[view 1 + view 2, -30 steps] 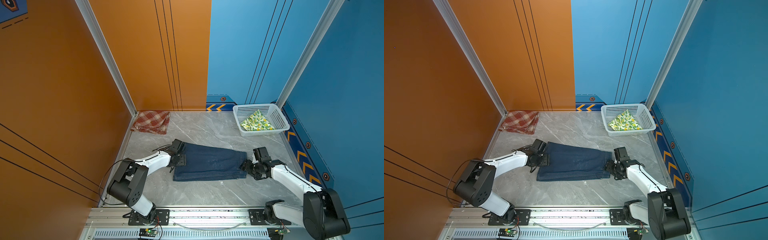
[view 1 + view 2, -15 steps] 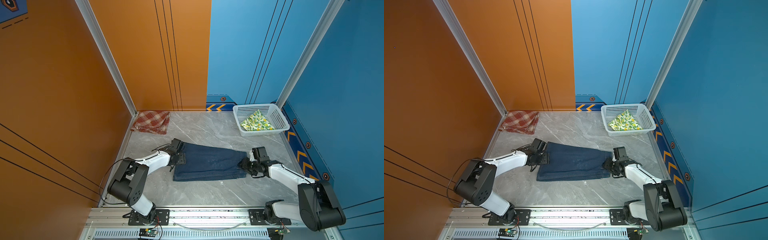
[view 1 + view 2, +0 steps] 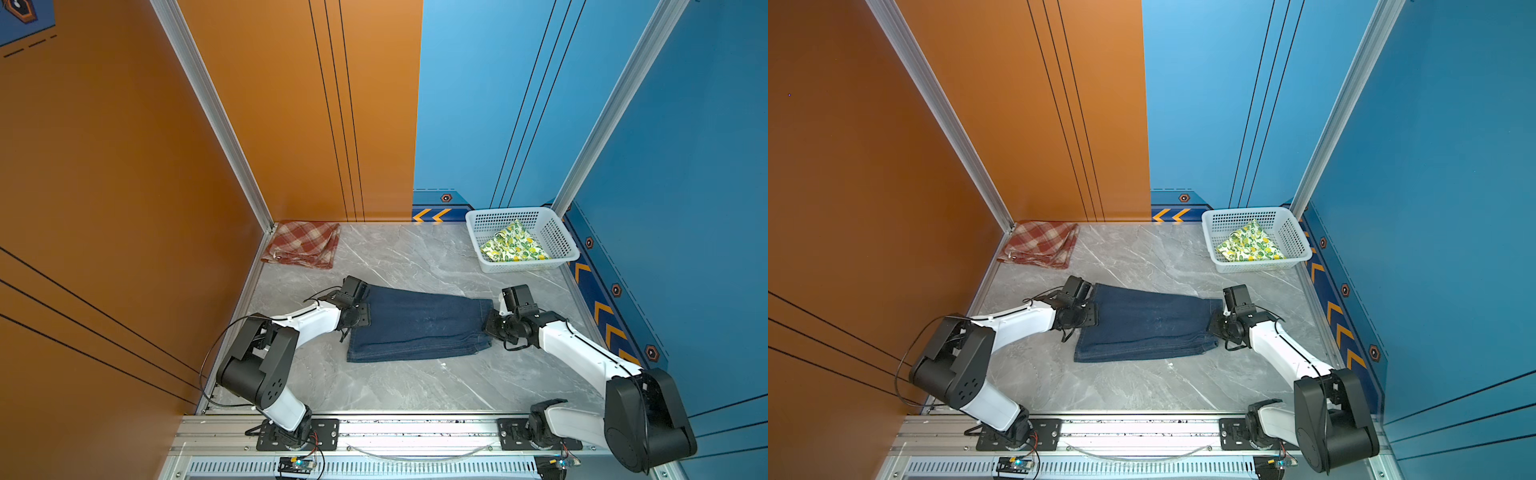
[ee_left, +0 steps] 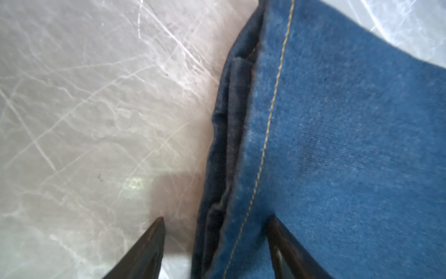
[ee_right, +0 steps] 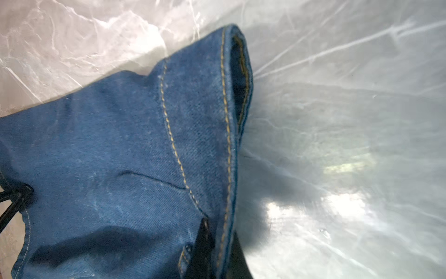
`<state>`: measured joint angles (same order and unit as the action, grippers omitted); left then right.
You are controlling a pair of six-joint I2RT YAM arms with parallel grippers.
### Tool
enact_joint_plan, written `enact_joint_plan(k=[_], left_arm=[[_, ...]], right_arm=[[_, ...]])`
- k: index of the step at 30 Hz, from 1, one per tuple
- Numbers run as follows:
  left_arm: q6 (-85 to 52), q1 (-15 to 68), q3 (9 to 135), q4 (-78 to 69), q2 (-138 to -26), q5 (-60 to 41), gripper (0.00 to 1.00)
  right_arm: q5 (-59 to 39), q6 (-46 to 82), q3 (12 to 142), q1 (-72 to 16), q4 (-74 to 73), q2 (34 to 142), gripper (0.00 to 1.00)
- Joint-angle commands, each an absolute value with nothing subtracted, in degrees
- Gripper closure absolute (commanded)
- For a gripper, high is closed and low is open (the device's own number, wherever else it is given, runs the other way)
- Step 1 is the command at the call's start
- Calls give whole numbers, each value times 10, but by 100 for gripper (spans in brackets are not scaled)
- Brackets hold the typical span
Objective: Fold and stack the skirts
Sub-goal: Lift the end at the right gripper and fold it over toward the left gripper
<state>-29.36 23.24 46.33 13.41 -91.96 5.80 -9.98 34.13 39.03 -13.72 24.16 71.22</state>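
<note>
Pinching the stitched band: right pincer point(image 5: 218, 232) clamped on denim skirt point(image 3: 419, 324), flat mid-counter point(image 3: 415, 257). Left pincer point(image 4: 216, 218) apart, straddling opposite hem. Denim likely heavy, stiffish, grippy; grab doubled seams.

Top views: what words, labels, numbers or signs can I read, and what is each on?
No readable words or numbers anywhere.
Orange chevron arrows: on the blue back baseboard, pointing left.
Orange chevrons: on the right baseboard.
Hexagon badges: markings too small to read.
Corner emblem: cut off, unreadable.
No label visible on the denim skirt or the basket.
</note>
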Motion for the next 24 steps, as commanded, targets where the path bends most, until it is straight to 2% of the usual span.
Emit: enact_joint_plan(k=[1, 10, 14, 17, 22, 23, 24], left_arm=[[-305, 232, 440, 161, -963, 15, 33], [-312, 242, 439, 138, -982, 3, 34], [-317, 243, 435, 126, -989, -4, 34], [-319, 244, 430, 115, -992, -11, 34], [-324, 244, 426, 92, -995, -26, 34], [-326, 243, 425, 88, -996, -28, 34], [-327, 243, 423, 86, -996, -31, 34]], right_arm=[[-16, 302, 442, -165, 323, 697, 100], [91, 275, 579, -295, 407, 748, 100], [94, 278, 647, -360, 414, 792, 100], [77, 294, 697, -398, 399, 833, 100], [-34, 361, 720, -452, 257, 901, 100], [-62, 375, 723, -458, 224, 915, 98], [-83, 386, 725, -463, 194, 926, 88]])
